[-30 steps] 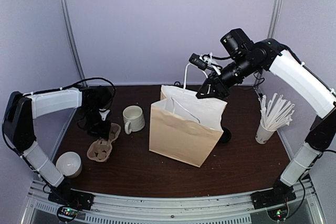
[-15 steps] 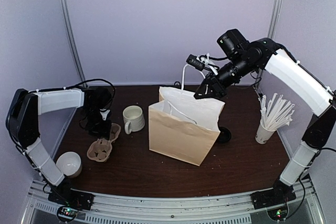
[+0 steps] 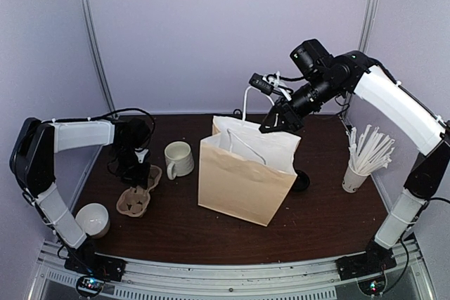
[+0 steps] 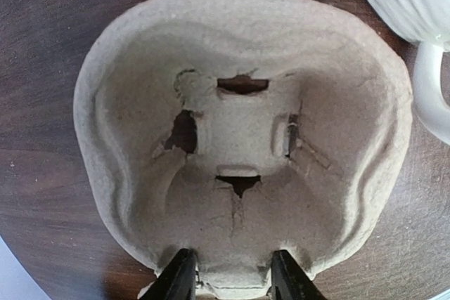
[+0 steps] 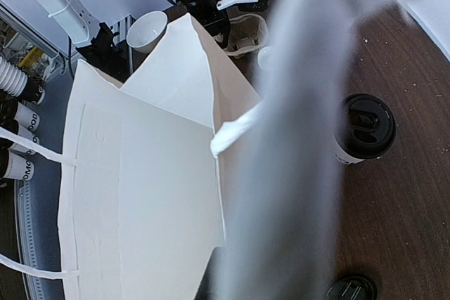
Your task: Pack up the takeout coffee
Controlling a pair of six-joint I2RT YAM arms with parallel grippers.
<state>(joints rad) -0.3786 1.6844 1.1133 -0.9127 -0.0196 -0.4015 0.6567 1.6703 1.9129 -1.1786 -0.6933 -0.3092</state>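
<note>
The takeout coffee (image 5: 363, 126), a white paper cup with a black lid, stands on the table behind the bag, which largely hides it in the top view. The brown paper bag (image 3: 245, 177) stands open mid-table. My right gripper (image 3: 275, 126) hovers over the bag's back rim, shut on the bag's white handle, which blurs across the right wrist view. My left gripper (image 4: 232, 279) is down at the pulp cup carrier (image 4: 239, 131), its fingers on either side of the carrier's narrow middle.
A cream mug (image 3: 178, 158) stands right of the carrier (image 3: 137, 196). A white cup (image 3: 92, 219) sits at the front left, and a cup of straws (image 3: 356, 173) at the right. A loose black lid (image 5: 351, 290) lies near the coffee.
The right gripper has drawn the bag's top slightly left and the bag has shifted left with it. The left arm has barely moved over the carrier.
</note>
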